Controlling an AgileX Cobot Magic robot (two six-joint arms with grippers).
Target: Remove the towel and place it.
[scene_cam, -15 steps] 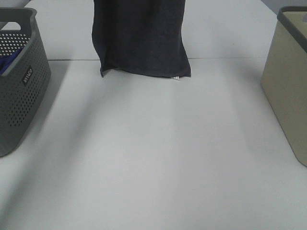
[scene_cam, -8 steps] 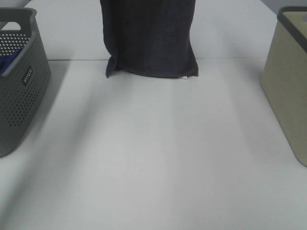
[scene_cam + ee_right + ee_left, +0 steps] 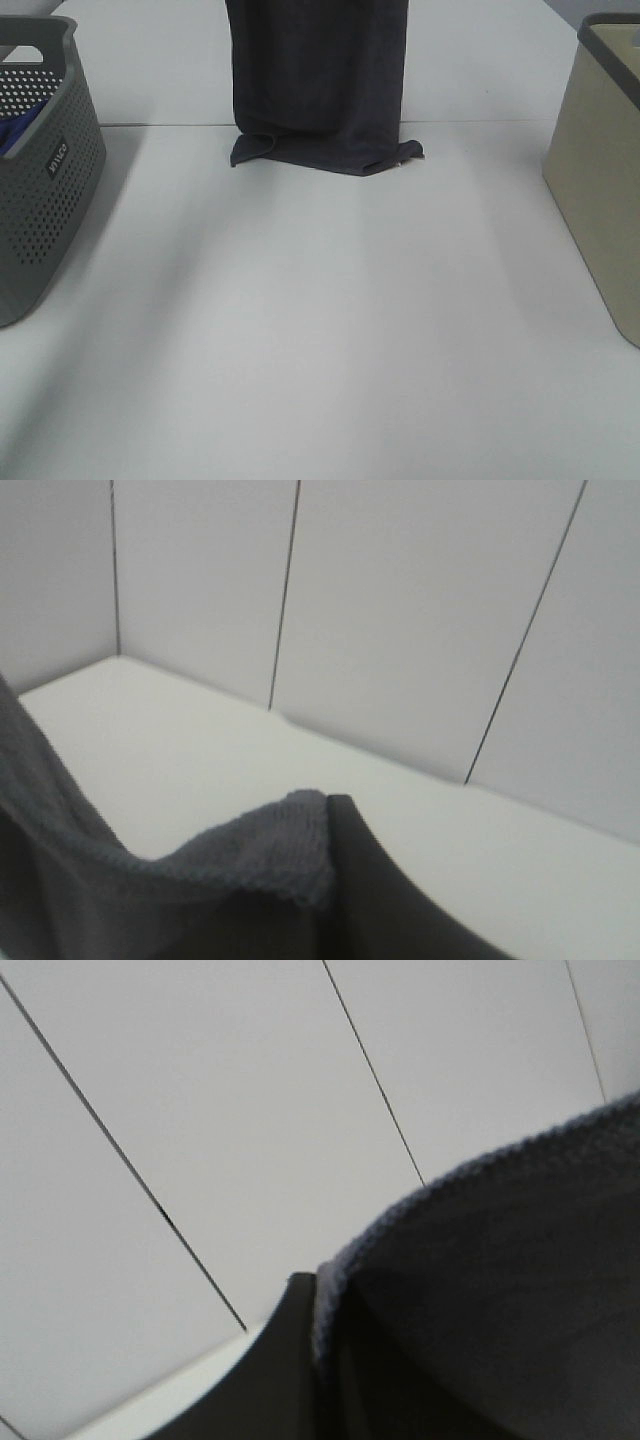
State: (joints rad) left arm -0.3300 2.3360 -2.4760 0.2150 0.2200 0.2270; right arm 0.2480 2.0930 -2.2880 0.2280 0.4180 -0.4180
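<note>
We see the towel (image 3: 318, 90) hanging as a long dark sheet over the far middle of the desk (image 3: 320, 330). Its top runs out of the high view, and its bottom hem touches the desk and folds a little at both corners. Our left tool (image 3: 318, 1360) is closed tight on one hemmed edge, and our right tool (image 3: 335, 880) is clamped on another. The grey basket (image 3: 50, 200), with a blue cloth (image 3: 12, 135) inside, stands at the left and the beige basket (image 3: 600, 200) at the right, both well apart from the towel.
</note>
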